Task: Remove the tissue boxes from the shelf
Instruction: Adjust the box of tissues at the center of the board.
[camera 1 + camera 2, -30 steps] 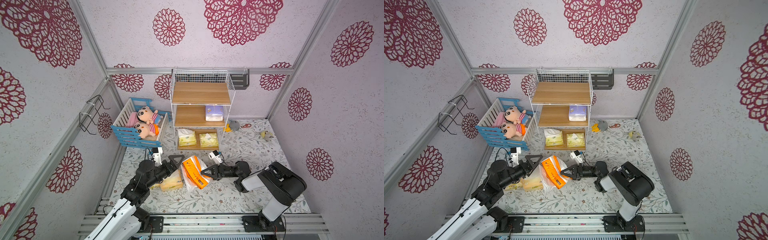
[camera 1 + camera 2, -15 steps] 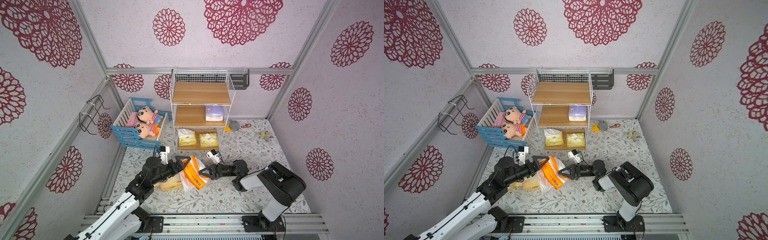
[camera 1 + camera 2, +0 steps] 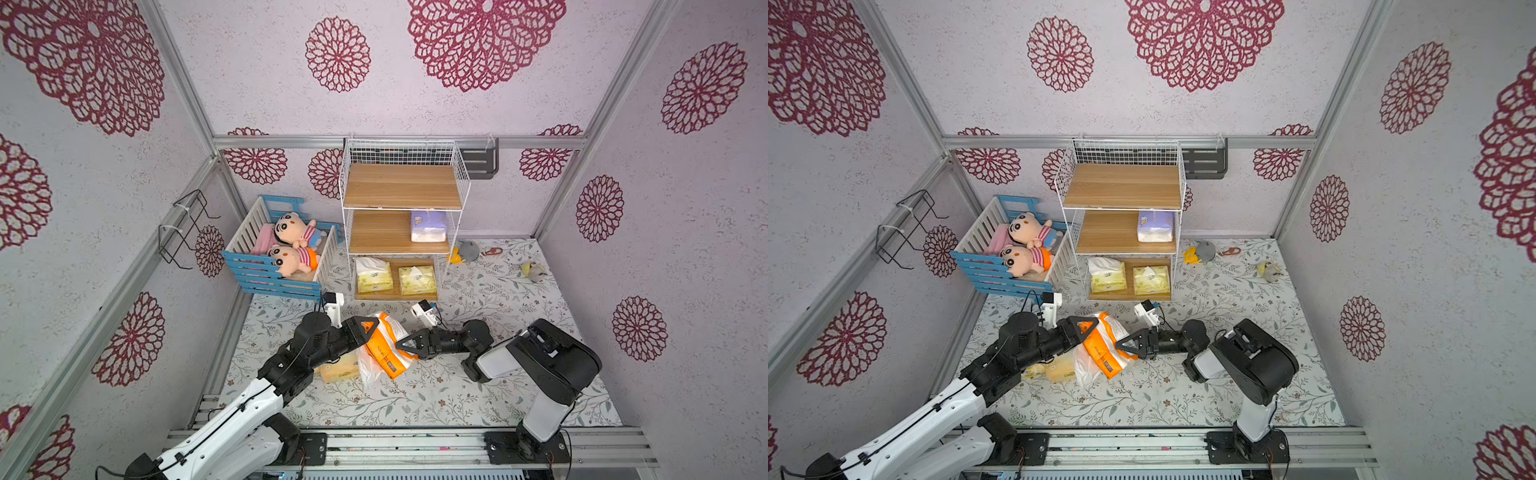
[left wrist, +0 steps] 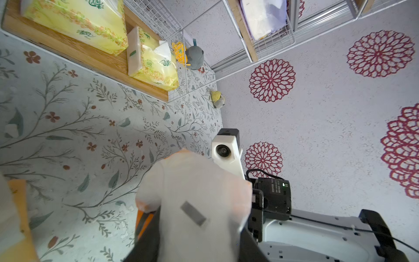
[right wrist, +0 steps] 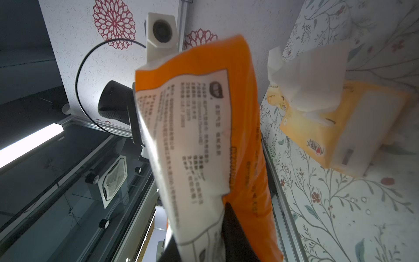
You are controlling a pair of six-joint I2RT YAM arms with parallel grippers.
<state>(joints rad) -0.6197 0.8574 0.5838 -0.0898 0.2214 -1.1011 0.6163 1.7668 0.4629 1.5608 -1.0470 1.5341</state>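
While both hands meet at the bright orange tissue pack (image 3: 384, 347), three packs sit on the shelf (image 3: 403, 187).
Left hand (image 3: 369, 328) is closed on the orange pack's end, in front of the shelf. Right hand (image 3: 404, 344) grips the opposite end. Lavender pack (image 3: 428, 226) occupies the middle tier and two pale yellow packs (image 3: 374, 276) the bottom. A peach pack (image 3: 338, 370) lies on the surface (image 3: 457, 395) under the left arm.
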